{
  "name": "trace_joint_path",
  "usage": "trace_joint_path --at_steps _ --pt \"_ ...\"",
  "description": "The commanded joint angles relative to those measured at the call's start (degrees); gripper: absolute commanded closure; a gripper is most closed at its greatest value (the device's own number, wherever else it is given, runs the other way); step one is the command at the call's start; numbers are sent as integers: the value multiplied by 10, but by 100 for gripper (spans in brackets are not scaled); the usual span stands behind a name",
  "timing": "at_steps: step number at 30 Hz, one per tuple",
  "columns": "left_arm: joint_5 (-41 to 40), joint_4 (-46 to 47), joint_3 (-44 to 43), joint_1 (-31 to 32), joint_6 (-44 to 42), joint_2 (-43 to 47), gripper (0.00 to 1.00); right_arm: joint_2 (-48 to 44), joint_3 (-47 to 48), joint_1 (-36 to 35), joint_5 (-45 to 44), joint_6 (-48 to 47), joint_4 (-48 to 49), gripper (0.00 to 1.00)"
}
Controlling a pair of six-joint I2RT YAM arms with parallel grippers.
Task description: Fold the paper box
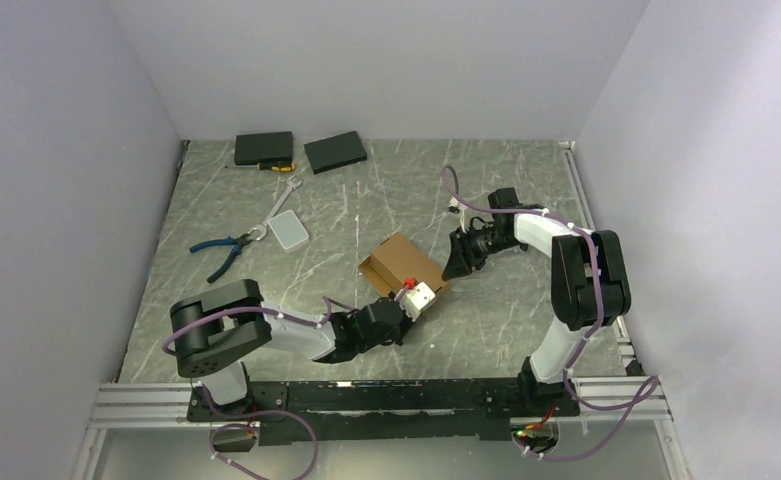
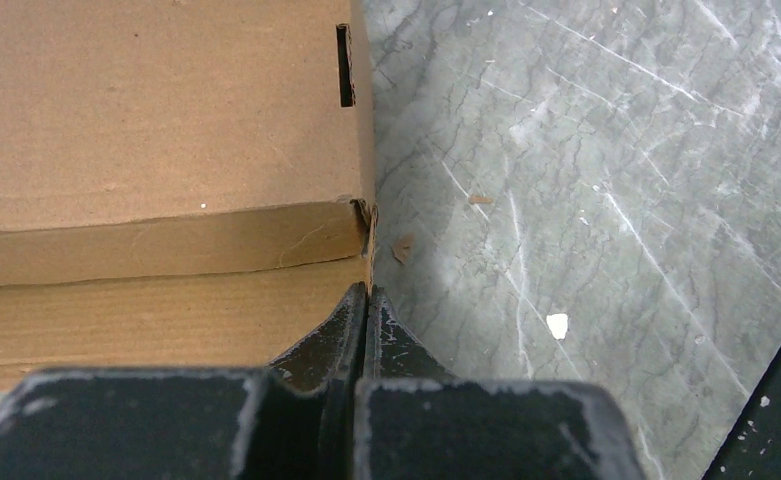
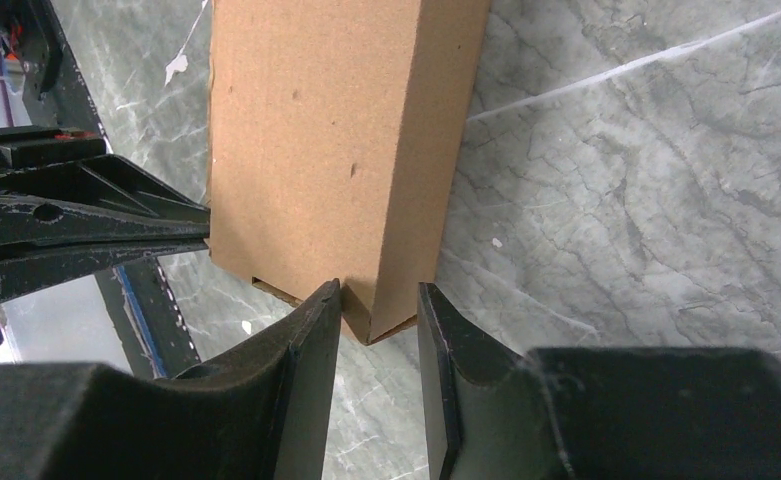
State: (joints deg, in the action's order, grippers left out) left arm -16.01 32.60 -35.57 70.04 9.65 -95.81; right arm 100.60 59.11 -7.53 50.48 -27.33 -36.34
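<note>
1. Progress, as far as you can judge it, is well along. The paper box [image 1: 403, 262] lies near the middle of the table [image 1: 526, 200] as a low carton, with its walls up and a top panel laid over, not as a flat sheet.
2. Your left gripper [image 2: 368, 295] has its fingers pressed together, with the tips right at a lower corner of the box where the side wall ends. You cannot tell whether a thin edge of cardboard is nipped between them.
3. Your right gripper [image 3: 378, 300] is parted only narrowly. Its fingers straddle the corner of the box end nearest it, one on either side of the wall, and do not look clamped on it.
4. Two things look unfinished. The slot [image 2: 345, 65] near the top panel's edge shows dark with no tab in it, and the seam under the panel gapes a little at the left gripper's corner.
5. In the top view, the long side of the box at the left gripper seems to have a flap [image 1: 371, 266] standing open, though it is too small to be sure.
6. You likely have the closing left: pressing the lid flush and seating its tabs.
</note>
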Motion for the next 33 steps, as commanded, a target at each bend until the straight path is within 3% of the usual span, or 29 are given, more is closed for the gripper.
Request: trace_joint_path --at_steps 1,33 --pt "-12 18 8 1 16 15 100 18 7 1 -49 -18 18 64" --pt "-2 88 46 0 26 18 100 28 12 1 -52 -17 12 64"
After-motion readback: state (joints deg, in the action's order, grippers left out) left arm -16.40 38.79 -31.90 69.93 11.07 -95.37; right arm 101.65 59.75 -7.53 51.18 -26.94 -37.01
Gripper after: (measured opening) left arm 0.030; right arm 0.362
